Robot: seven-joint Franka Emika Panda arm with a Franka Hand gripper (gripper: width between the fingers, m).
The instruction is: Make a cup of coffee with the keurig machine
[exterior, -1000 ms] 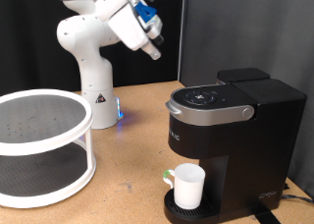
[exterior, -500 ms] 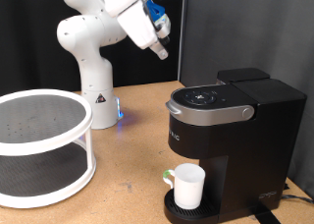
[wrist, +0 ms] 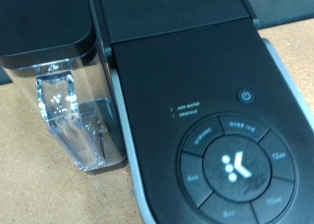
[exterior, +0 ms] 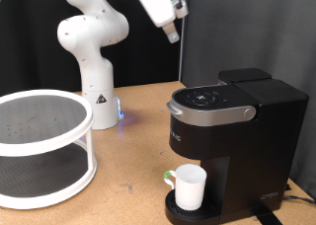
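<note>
gripper (exterior: 174, 33): up high above the coffee maker (exterior: 232, 136), can't tell if apart or together
cup (exterior: 189, 186): sitting on its drip tray (exterior: 176, 211)

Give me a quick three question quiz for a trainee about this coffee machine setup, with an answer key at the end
1. True or false: the cup stands on the drip tray of the keurig machine.
2. Multiple choice: in the exterior view, where is the gripper? A) high above the machine, near the view's top B) down at the cup C) over the white two-tier rack
3. Fill in: the machine's lid is ____ (raised or closed).

Key:
1. True
2. A
3. closed; the wrist view shows the round button panel and the clear water tank from above.
</note>
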